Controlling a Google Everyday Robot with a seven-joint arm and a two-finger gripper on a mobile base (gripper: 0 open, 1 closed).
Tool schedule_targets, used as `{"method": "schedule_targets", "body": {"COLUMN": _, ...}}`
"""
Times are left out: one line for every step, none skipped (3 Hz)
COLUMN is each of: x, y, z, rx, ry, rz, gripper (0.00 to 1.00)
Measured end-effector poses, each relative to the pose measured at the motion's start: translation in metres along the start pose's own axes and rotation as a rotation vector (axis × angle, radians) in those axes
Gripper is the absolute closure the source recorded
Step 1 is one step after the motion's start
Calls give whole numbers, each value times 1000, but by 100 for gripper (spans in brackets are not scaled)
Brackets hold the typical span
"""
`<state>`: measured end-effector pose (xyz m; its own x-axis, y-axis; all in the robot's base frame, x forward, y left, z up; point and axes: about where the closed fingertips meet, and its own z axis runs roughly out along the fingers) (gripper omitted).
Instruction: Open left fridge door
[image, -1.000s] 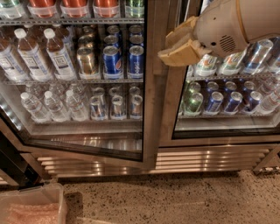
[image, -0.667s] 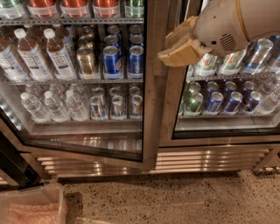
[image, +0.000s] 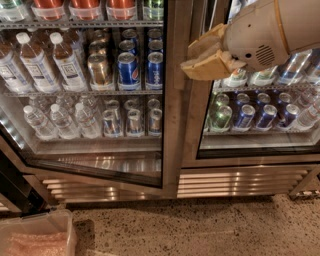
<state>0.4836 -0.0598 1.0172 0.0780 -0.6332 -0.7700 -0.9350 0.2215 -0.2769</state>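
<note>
Up high, the tan, wedge-shaped end effector (image: 189, 56) hangs just right of the left fridge door (image: 170, 125), level with that door's second shelf and close to its right-hand steel upright. Whether it touches the upright, I cannot tell, but it is together. Behind it, a rounded cream-white arm casing (image: 270, 30) with a small speaker-like grille reaches away to the right of the door.

That left fridge door is a tall glass pane in a wide brushed-steel frame, filling the left half of the view. Its lower edge slants against the slats below, so it looks slightly ajar. Through its glass show clear plastic water bottles (image: 60, 120) and blue Pepsi cans (image: 127, 70).

Right of the door stands the matching steel-framed glass door (image: 250, 156), with green and white cans (image: 220, 116) behind it. Below the door run a louvred steel kick grille (image: 235, 182) and a speckled stone floor (image: 200, 225). Below the door's left corner sits a translucent plastic bin (image: 35, 235).
</note>
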Motion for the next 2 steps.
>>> {"method": "schedule_targets", "body": {"x": -2, "y": 0, "z": -2, "rx": 0, "ry": 0, "rz": 0, "gripper": 100}}
{"method": "schedule_targets", "body": {"x": -3, "y": 22, "z": -7, "rx": -16, "ry": -29, "rz": 19, "gripper": 100}}
